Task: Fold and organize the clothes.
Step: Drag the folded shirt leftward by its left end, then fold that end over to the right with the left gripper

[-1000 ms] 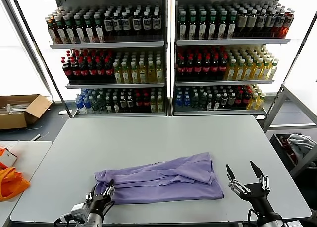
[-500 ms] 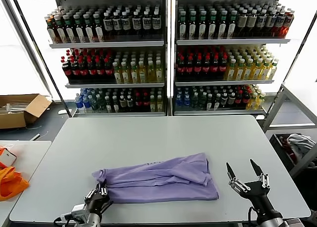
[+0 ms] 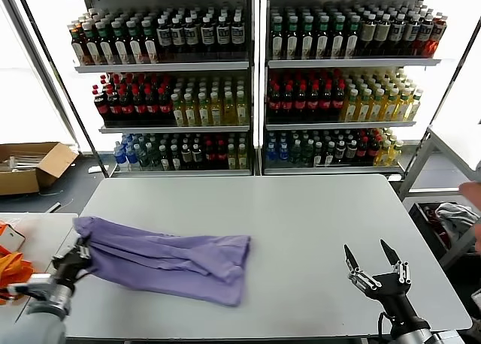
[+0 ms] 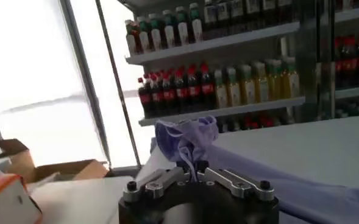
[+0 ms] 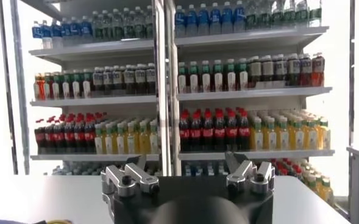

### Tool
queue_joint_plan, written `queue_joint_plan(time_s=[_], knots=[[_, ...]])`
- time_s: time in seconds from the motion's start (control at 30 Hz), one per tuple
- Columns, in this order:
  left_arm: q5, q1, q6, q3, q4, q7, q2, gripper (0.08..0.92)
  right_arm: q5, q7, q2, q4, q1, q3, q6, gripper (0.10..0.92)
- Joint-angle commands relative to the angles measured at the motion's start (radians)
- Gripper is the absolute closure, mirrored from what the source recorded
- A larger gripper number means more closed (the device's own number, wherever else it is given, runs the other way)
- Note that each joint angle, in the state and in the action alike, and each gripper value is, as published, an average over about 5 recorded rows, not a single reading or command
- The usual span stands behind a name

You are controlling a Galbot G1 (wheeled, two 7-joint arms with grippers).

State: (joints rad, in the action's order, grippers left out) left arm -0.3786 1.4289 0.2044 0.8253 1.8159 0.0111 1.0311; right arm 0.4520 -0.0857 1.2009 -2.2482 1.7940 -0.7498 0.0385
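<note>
Left gripper (image 3: 77, 251), at the lower left of the head view, is pinched tight on one corner of the single lavender T-shirt (image 3: 169, 260), which trails from it across the left half of the grey table (image 3: 301, 216). The left wrist view shows what the head view does not: bunched fabric gripped between the jaws and rising above them. Right gripper (image 3: 373, 261), lower right, hovers with fingers spread wide, holding nothing. Two bottle shelving units (image 3: 255, 73) stand behind the table; one cardboard box (image 3: 30, 167) sits at mid left; orange fabric (image 3: 11, 273) lies at the left edge.
</note>
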Motion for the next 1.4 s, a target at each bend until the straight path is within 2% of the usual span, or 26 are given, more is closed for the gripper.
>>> queue_joint_plan(time_s=[0.03,0.23,0.33,0.43,0.63,0.87,1.13,1.3,1.4], knots=[[-0.005,-0.065,-0.033,0.198,-0.113,-0.224,-0.236,0.887,-0.001,0.000,0.001,-0.007,0.004,0.000,0.000,0.203],[0.017,-0.078,0.042,0.064,0.116,-0.214,-0.133,0.887,-0.003,-0.002,0.007,-0.025,0.032,-0.010,0.000,0.203],[0.052,-0.061,0.061,-0.069,0.215,-0.209,-0.075,0.887,-0.005,-0.004,0.016,-0.030,0.049,-0.018,0.003,0.203],[0.092,-0.048,0.068,-0.217,0.261,-0.208,-0.035,0.887,-0.009,-0.010,0.027,-0.031,0.066,-0.021,0.010,0.203],[0.173,-0.068,0.065,-0.384,0.219,-0.203,0.023,0.887,-0.004,-0.012,0.036,-0.026,0.091,-0.028,0.022,0.203],[0.140,-0.112,0.089,-0.464,0.153,-0.165,0.063,0.887,-0.006,-0.011,0.051,-0.023,0.092,-0.029,0.022,0.203],[0.133,-0.071,0.137,-0.516,0.102,-0.161,0.100,0.887,-0.002,-0.010,0.051,-0.024,0.091,-0.042,0.023,0.203],[0.148,-0.046,0.150,-0.514,0.147,-0.152,0.103,0.869,0.002,-0.010,0.050,-0.028,0.092,-0.044,0.023,0.203],[0.121,-0.038,0.167,-0.498,0.212,-0.120,0.097,0.802,0.004,-0.010,0.049,-0.033,0.090,-0.041,0.022,0.203]])
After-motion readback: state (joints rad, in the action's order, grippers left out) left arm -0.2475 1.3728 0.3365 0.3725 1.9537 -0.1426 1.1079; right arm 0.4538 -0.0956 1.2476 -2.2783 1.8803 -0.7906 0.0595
